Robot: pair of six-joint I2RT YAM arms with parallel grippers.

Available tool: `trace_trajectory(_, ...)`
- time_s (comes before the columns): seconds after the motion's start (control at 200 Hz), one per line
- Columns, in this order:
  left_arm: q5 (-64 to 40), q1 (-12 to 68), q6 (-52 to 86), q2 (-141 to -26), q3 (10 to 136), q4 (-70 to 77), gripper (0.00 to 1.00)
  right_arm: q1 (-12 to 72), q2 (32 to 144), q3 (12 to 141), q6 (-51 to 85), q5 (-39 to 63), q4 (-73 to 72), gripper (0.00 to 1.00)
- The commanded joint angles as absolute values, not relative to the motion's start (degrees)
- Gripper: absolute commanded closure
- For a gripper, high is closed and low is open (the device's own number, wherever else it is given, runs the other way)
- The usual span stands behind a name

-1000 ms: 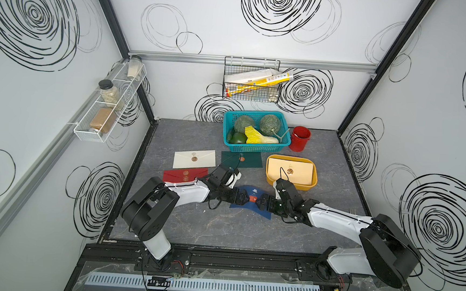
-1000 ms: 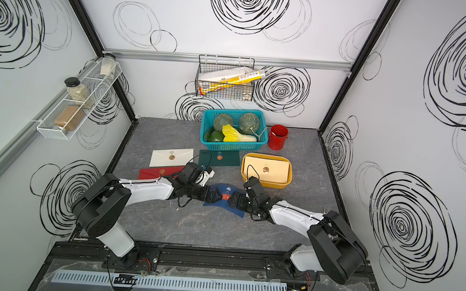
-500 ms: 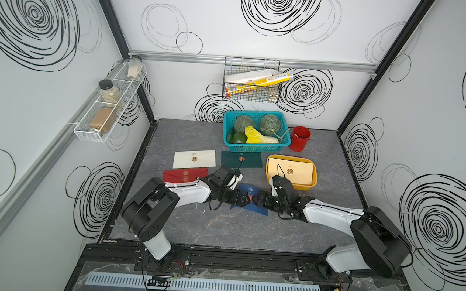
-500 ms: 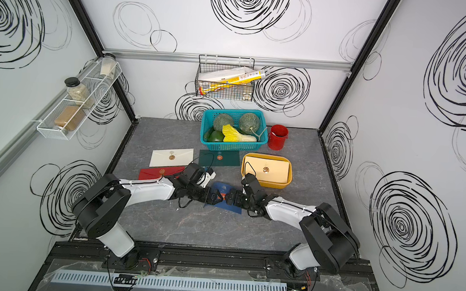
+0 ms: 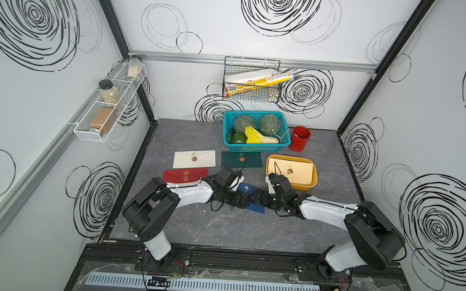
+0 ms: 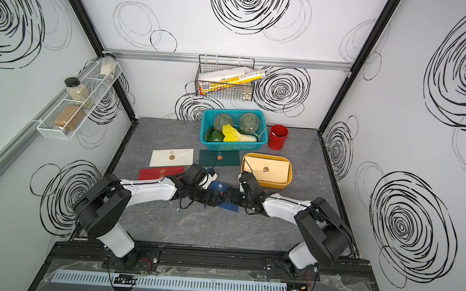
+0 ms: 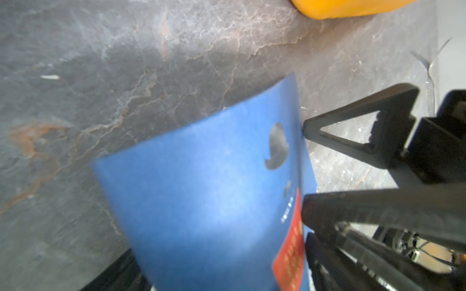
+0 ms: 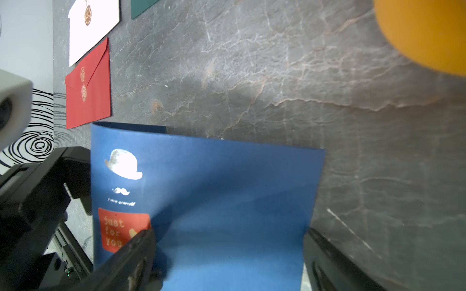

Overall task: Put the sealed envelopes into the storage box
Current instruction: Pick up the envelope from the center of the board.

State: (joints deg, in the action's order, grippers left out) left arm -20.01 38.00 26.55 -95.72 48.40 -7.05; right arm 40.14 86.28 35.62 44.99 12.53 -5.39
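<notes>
Right gripper, jaws spread wide, straddles the bowed navy envelope

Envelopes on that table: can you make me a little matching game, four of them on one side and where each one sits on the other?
Things:
1. white envelope
2. dark green envelope
3. beige envelope
4. navy envelope

Places:
A. bowed, between the left gripper and the right gripper
B. inside the storage box
C. flat, next to the red envelope
D. flat, in front of the teal basket

Pairs: 1-C, 2-D, 3-B, 4-A
</notes>
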Motion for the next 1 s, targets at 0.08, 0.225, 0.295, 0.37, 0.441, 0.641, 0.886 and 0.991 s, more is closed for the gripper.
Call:
trace_trajectory(0.08,-14.64,38.84,27.38,-98.82,48.78,-13.42,0.13,39.61,83.85,35.77,41.29,13.42,4.77,0.02)
trace_trajectory(0.225,-14.04,39.09,27.52,-99.14,49.26,-13.69,0.15,37.77,81.98,36.75,38.58,12.72,8.11,0.01)
trace_trajectory(0.295,-13.55,39.03,27.21,-98.88,49.35,-14.13,0.15,36.64,80.69,38.24,36.09,11.53,11.04,0.02)
trace_trajectory(0.37,-13.53,39.03,26.34,-98.55,49.45,-14.83,0.15,35.75,79.20,41.61,30.99,9.42,14.69,0.01)
trace_trajectory(0.441,-13.83,39.09,25.23,-98.11,49.24,-15.25,0.15,35.12,78.53,45.84,21.96,9.05,16.98,0.01)
trace_trajectory(0.641,-13.96,39.10,22.75,-97.54,49.04,-15.74,0.14,31.14,83.44,55.15,0.39,16.87,21.22,0.10)
trace_trajectory(0.886,-15.22,39.04,20.93,-98.68,49.65,-15.44,0.14,30.32,90.87,62.63,-13.20,26.88,24.76,0.22)
trace_trajectory(0.991,-15.21,39.05,20.66,-98.65,49.26,-15.14,0.14,30.24,94.40,65.17,-15.73,30.20,26.17,0.31)
